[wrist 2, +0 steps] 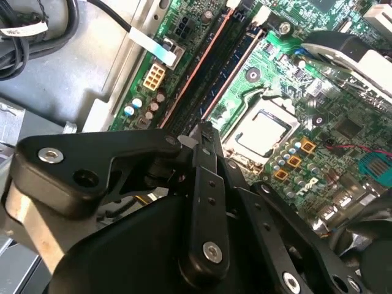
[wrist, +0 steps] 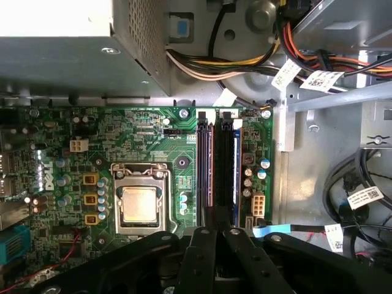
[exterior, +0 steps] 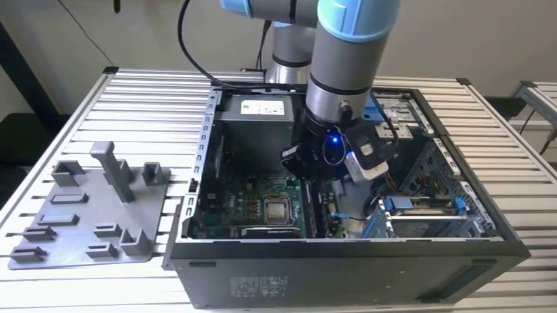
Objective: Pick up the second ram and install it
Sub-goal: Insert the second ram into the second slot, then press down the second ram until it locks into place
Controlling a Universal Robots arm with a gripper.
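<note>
My gripper (wrist: pixel 218 233) is low inside the open computer case (exterior: pixel 348 274), over the memory slots on the green motherboard (wrist: pixel 153 141). Its black fingers (wrist: pixel 205 245) stand close together on the near end of the second ram (wrist: pixel 224 165). The ram is a long dark stick lying along the blue-edged slot, beside a second dark-filled slot (wrist: pixel 204 165). In the second wrist view the gripper (wrist 2: pixel 199 131) pinches the same stick (wrist 2: pixel 211 67), which runs away beside a red-edged slot. In the exterior view the wrist (exterior: pixel 335 153) hides the fingertips. I cannot tell whether the stick is seated.
A grey holder tray (exterior: pixel 87 215) with posts lies at the exterior view's left of the case. Inside are the processor socket (wrist: pixel 139 205), the power supply box (wrist: pixel 61 49), bundled cables (wrist: pixel 245 61) and a drive cage (exterior: pixel 426 215). The case walls stand close around the arm.
</note>
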